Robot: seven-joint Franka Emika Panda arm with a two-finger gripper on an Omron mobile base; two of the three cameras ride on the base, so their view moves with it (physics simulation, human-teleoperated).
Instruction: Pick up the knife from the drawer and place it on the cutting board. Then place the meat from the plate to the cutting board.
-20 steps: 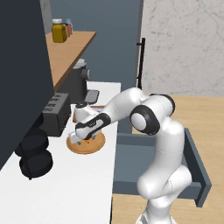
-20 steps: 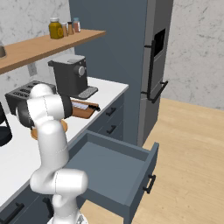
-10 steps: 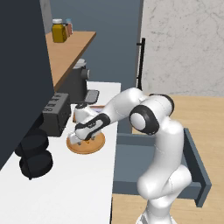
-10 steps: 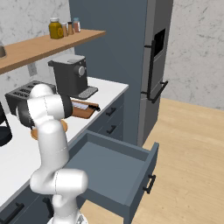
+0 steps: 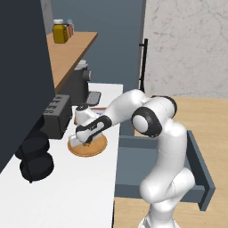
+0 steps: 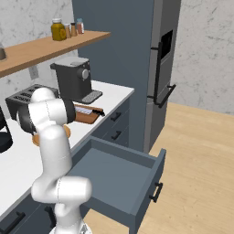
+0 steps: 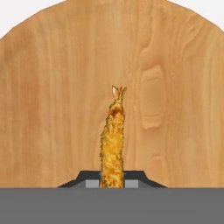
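My gripper (image 5: 85, 141) is down on the round tan plate (image 5: 95, 149) on the counter. In the hand view the orange-brown meat (image 7: 112, 140) lies lengthwise on the plate (image 7: 52, 109), and my fingertips (image 7: 91, 183) press it from both sides, so my gripper (image 7: 112, 183) is shut on the meat. The knife (image 6: 90, 110) rests on the reddish-brown cutting board (image 6: 83, 116) in front of the coffee machine. The blue-grey drawer (image 6: 145, 180) stands pulled out below the counter, nothing showing inside. My arm hides most of the plate (image 6: 66, 131) in the right base view.
A black toaster (image 5: 55, 115) stands just behind the plate, and two black round pots (image 5: 33, 158) sit to its near left. The coffee machine (image 6: 73, 80) is at the back by the board. A shelf with jars (image 5: 60, 32) hangs overhead. The open drawer (image 5: 133, 160) juts into the floor space.
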